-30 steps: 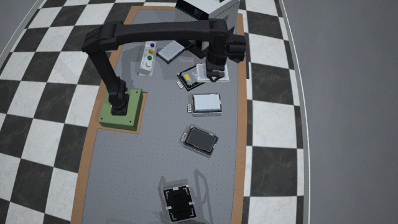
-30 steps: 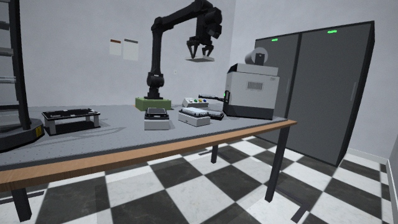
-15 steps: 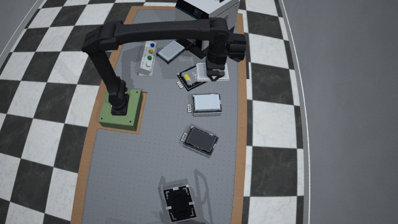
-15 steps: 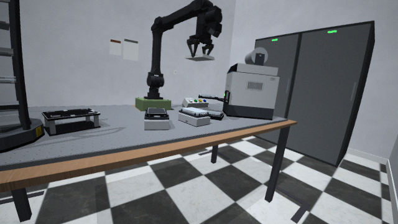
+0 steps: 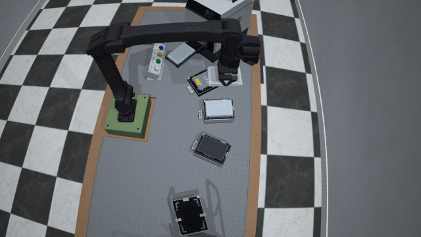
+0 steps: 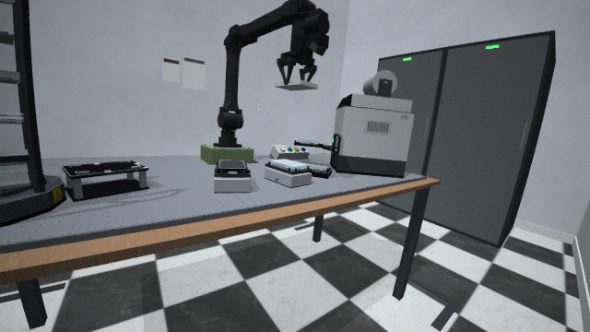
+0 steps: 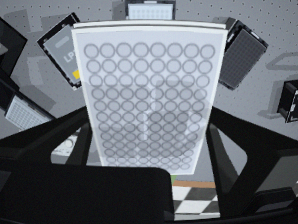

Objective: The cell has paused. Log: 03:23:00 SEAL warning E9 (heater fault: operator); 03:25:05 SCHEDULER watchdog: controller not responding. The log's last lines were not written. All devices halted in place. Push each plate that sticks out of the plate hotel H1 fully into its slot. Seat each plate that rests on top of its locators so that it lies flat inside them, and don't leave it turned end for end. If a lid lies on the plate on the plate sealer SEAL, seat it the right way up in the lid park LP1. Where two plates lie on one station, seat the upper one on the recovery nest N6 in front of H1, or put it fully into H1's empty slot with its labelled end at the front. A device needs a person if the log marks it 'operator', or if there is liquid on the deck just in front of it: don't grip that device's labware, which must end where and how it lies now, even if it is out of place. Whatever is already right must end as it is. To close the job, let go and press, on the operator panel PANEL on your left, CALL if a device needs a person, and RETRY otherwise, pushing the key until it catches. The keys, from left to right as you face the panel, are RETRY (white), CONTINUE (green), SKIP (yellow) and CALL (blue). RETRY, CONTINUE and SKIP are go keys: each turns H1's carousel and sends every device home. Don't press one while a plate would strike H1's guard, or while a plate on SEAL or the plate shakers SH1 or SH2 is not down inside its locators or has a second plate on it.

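High above a grey perforated table (image 6: 175,203) edged in wood, the black gripper (image 6: 296,74) carries a translucent lid (image 6: 297,86), its fingers spread wide and clamped on the lid's long sides. Off to one side of the fingers lies the dark lid park (image 5: 198,83) with its yellow mark. Beyond them stands the grey-and-white plate sealer (image 6: 374,140), a white plate (image 5: 180,53) on its tray. Further below the fingers sit two shakers, one with a white plate (image 5: 219,108), one with a dark plate (image 5: 212,147), and a black nest (image 5: 190,215) near the table's end. Checkered black-and-white floor (image 6: 286,286), pale walls and tall dark cabinets (image 6: 479,134) frame the cell.
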`<action>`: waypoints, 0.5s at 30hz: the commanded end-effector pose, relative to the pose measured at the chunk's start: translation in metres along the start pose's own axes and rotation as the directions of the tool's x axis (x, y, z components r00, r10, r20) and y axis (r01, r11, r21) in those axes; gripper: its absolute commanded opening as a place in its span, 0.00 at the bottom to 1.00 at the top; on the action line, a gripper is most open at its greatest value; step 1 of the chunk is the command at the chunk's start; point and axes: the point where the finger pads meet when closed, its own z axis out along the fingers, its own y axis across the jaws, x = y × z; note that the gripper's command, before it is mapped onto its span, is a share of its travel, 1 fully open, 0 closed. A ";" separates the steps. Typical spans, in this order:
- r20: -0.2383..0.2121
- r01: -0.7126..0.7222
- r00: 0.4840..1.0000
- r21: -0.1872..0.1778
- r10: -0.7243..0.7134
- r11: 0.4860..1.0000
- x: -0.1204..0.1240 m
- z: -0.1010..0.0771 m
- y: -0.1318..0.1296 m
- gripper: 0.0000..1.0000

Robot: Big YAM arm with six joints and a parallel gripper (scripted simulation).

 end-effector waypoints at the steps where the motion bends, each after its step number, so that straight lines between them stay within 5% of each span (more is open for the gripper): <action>1: 0.058 -0.001 0.998 0.001 0.001 1.000 -0.009 -0.031 -0.006 0.84; 12: 0.058 -0.001 0.998 0.001 0.001 1.000 -0.009 -0.031 -0.006 0.84; 15: 0.039 -0.122 0.992 -0.002 0.122 0.993 -0.013 -0.022 -0.017 0.84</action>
